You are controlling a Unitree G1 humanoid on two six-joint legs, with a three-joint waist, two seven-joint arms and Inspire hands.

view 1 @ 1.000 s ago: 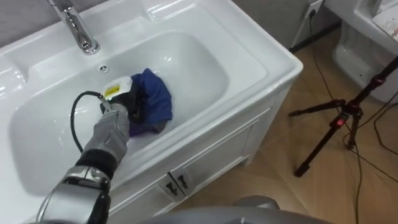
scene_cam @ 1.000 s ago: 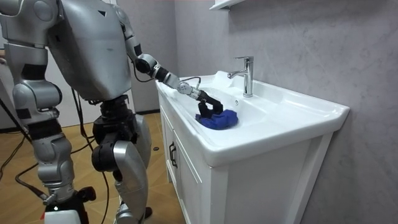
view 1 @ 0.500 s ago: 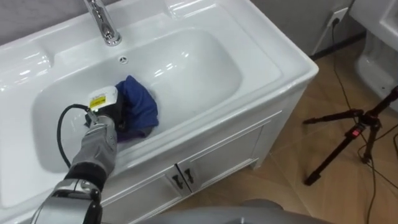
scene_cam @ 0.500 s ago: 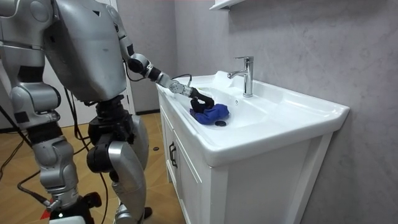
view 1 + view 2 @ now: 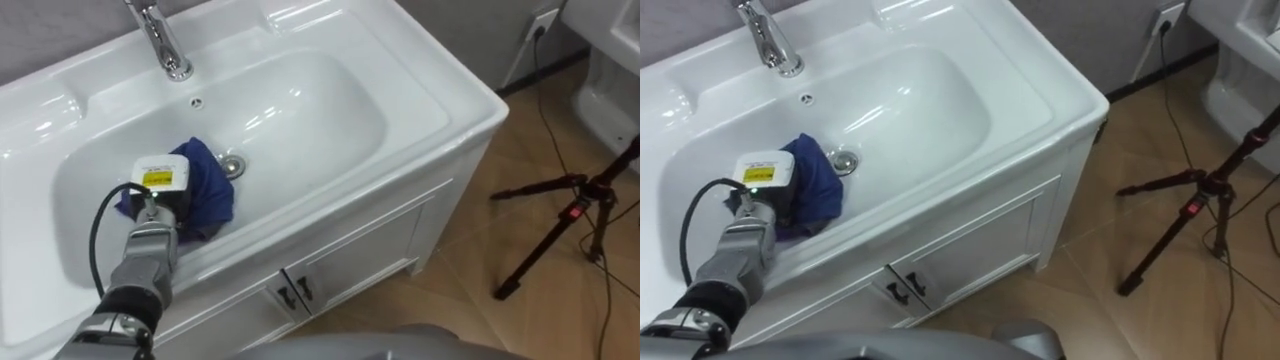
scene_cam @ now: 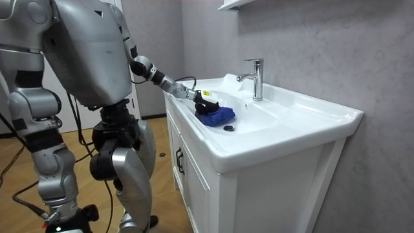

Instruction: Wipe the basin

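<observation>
**Basin wipe, cloth's over on the left now**

Glossy white ceramic basin (image 5: pixel 330 110) sunk in the surface of a white cabinet (image 5: pixel 340 255). There's a curved chrome faucet (image 5: pixel 160 35) behind it, a rough grey wall (image 6: pixel 310 39) and a wooden plank floor (image 5: pixel 470 300) with a black tripod (image 5: pixel 565 215).

A second ago the crumpled blue cloth (image 5: pixel 205 185) sat mid-basin. It's now slid left, baring the round chrome drain (image 5: pixel 232 165).

The left hand (image 5: pixel 158 198) rests on the cloth; its fingers are hidden, so I can't tell the grip. The right hand (image 6: pixel 65 219) hangs low in the room view's left corner.

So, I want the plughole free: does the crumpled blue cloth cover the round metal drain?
No, the blue cloth lies just left of the round metal drain, which shows bare.
</observation>
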